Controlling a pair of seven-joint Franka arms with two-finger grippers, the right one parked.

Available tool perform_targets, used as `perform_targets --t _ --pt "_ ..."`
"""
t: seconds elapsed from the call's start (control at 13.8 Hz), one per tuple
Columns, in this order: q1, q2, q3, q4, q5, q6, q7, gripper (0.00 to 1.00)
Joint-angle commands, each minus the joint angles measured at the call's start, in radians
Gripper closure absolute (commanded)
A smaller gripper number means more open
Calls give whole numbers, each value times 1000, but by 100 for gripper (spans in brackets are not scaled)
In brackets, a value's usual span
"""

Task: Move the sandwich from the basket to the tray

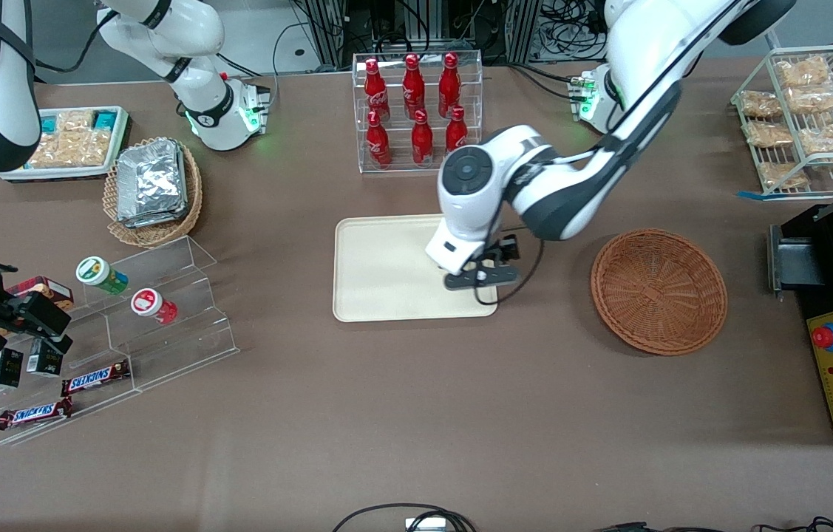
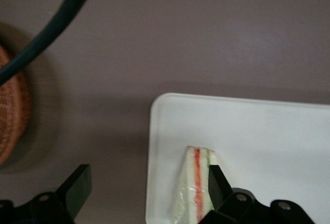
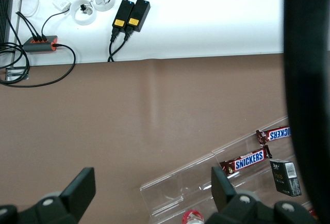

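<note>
The left arm's gripper [image 2: 147,185] hangs spread wide, holding nothing, over the flat cream rectangular tray [image 1: 379,251]. On that tray lies the clear-wrapped triangular sandwich [image 2: 193,190], well clear of the round reddish wicker basket [image 1: 658,290] at three o'clock. It looks light, soft and slippery; grip gently across the flat bread faces.

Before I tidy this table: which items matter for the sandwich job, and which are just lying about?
Job:
sandwich, on the tray
basket
end effector, open above the tray

Lying about:
red bottles
Snickers bars
foil packets
</note>
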Motion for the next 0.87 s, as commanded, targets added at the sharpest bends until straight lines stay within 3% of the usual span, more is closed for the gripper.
perform_targets --t 0.0,0.51,0.65,0.8 --pt "48 -35 0 47 -18 -109 -12 0" --pt "162 -98 -3 124 -23 -263 9 0" --pt "177 -155 18 115 -74 -266 84 0" --pt "167 -248 150 97 -192 -269 240 0"
